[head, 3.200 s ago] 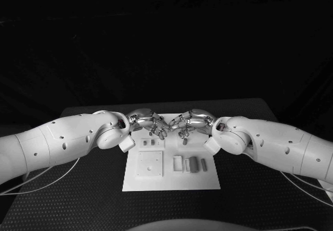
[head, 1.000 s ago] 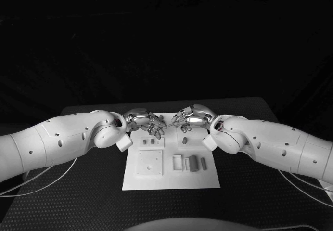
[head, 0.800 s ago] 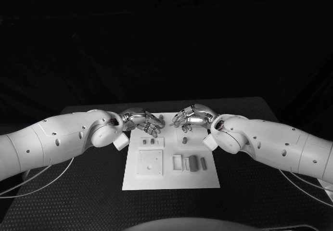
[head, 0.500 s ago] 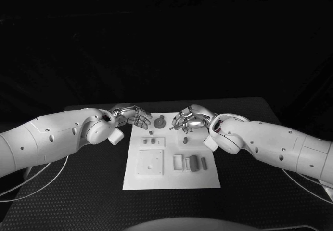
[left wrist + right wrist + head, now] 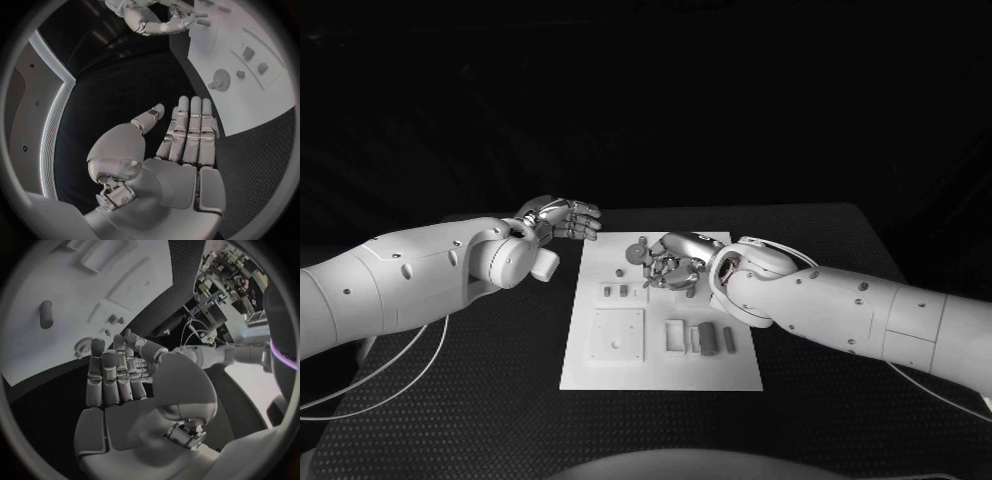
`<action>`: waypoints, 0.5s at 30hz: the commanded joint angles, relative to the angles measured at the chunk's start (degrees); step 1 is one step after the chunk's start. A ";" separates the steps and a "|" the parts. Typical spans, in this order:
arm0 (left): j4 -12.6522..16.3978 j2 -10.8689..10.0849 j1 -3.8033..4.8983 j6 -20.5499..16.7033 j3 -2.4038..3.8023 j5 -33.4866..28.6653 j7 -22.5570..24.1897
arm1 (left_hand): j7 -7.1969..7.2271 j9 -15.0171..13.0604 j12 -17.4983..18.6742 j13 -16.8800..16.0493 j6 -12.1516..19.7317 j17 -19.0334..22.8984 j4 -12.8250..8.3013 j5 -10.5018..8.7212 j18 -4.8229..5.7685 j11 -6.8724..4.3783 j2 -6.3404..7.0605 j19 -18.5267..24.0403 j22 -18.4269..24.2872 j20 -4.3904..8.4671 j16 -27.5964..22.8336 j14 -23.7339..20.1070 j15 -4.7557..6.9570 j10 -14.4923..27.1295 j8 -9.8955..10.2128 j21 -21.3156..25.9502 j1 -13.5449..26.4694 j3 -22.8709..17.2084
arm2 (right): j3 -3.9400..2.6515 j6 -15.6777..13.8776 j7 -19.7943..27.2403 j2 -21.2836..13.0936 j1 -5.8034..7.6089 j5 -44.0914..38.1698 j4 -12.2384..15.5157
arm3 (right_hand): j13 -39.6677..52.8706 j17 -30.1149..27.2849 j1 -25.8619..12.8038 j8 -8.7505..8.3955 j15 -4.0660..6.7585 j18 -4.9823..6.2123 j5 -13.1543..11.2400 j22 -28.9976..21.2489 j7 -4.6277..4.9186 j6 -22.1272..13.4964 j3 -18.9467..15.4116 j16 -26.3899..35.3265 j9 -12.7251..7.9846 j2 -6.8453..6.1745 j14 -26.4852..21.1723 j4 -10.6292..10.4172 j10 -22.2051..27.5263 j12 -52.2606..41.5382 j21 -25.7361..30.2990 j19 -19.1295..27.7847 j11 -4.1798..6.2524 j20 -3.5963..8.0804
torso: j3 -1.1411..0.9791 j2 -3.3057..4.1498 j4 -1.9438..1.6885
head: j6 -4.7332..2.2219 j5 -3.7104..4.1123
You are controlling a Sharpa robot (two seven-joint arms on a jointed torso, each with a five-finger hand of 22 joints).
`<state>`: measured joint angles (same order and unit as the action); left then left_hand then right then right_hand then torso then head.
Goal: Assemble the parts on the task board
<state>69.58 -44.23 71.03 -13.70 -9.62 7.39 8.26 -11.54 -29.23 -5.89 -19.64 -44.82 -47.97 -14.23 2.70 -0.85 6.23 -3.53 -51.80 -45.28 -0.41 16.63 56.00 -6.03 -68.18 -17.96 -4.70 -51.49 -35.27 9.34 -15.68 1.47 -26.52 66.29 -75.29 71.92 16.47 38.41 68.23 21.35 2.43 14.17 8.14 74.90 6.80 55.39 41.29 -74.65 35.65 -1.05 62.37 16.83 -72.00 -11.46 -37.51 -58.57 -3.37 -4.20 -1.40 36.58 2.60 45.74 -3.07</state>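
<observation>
Two open hands [image 5: 561, 218] [image 5: 669, 262], one above board [image 5: 661, 370]

head: high, looking down on task board [image 5: 661, 375] | wrists: close behind palms | shared: board

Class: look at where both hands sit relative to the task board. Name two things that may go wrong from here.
1. The right hand hovers low over the round part and small parts; it may knock them out of place.
2. The left hand is open, off the task board; the board might slide if pushed.
</observation>
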 commanded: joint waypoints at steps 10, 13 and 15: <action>0.17 0.29 0.06 -2.23 0.10 -2.70 2.80 | 0.31 -0.12 -0.28 -0.23 -0.82 -0.16 -0.41 0.22 0.20 -0.33 0.19 -0.32 -0.20 0.12 -0.15 0.72 0.11 -0.31 -0.53 -0.28 -0.60 -0.05 | 4.31 -0.54 -6.31 3.18 -0.41 -19.71 0.15 | 0.64 0.15 0.38 0.22 0.75 0.83 0.38 1.16 -0.13 0.71 0.66 0.31 0.24 -0.72 1.45 -0.04 -0.53 -0.13 -0.52 -0.79 0.28 0.25 | -0.02 0.02 -0.01 | 1.31 -2.23; 0.25 0.28 0.06 -2.11 0.10 -2.34 2.83 | 0.33 -0.12 -0.27 -0.25 -0.86 -0.17 -0.44 0.22 0.21 -0.34 0.25 -0.32 -0.21 0.12 -0.16 0.73 0.12 -0.31 -0.55 -0.28 -0.62 -0.04 | 4.47 -0.62 -7.04 3.48 -0.41 -21.94 0.39 | 0.72 0.17 0.41 0.21 0.78 0.83 0.37 1.16 -0.16 0.82 0.72 0.33 0.31 -0.86 1.59 -0.05 -0.61 -0.14 -0.58 -0.89 0.31 0.29 | -0.05 0.01 0.02 | 1.41 -2.39; 0.31 0.30 0.06 -1.98 0.10 -2.16 2.84 | 0.33 -0.12 -0.26 -0.25 -0.87 -0.17 -0.45 0.22 0.21 -0.34 0.27 -0.32 -0.22 0.13 -0.17 0.73 0.12 -0.30 -0.56 -0.28 -0.63 -0.04 | 4.59 -0.54 -7.46 3.70 -0.41 -23.03 0.53 | 0.77 0.18 0.43 0.20 0.80 0.83 0.37 1.17 -0.18 0.87 0.74 0.35 0.34 -0.94 1.66 -0.06 -0.65 -0.14 -0.62 -0.95 0.33 0.32 | -0.06 0.01 0.03 | 1.49 -2.46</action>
<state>69.70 -44.03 71.03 -15.45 -9.59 5.45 9.91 -11.13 -29.28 -5.89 -19.84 -45.23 -48.08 -14.23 2.70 -0.85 6.02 -3.31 -51.80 -45.45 -0.41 16.63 56.40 -6.04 -68.39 -18.19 -4.70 -51.71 -35.27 13.89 -16.05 -3.77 -23.02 65.90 -92.83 72.24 16.50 38.54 68.72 21.31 2.52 14.31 8.44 74.95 6.63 55.94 41.74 -74.65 35.97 -1.60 62.88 16.70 -72.30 -11.46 -37.74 -59.27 -3.07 -3.90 -1.44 36.60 2.58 47.11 -5.36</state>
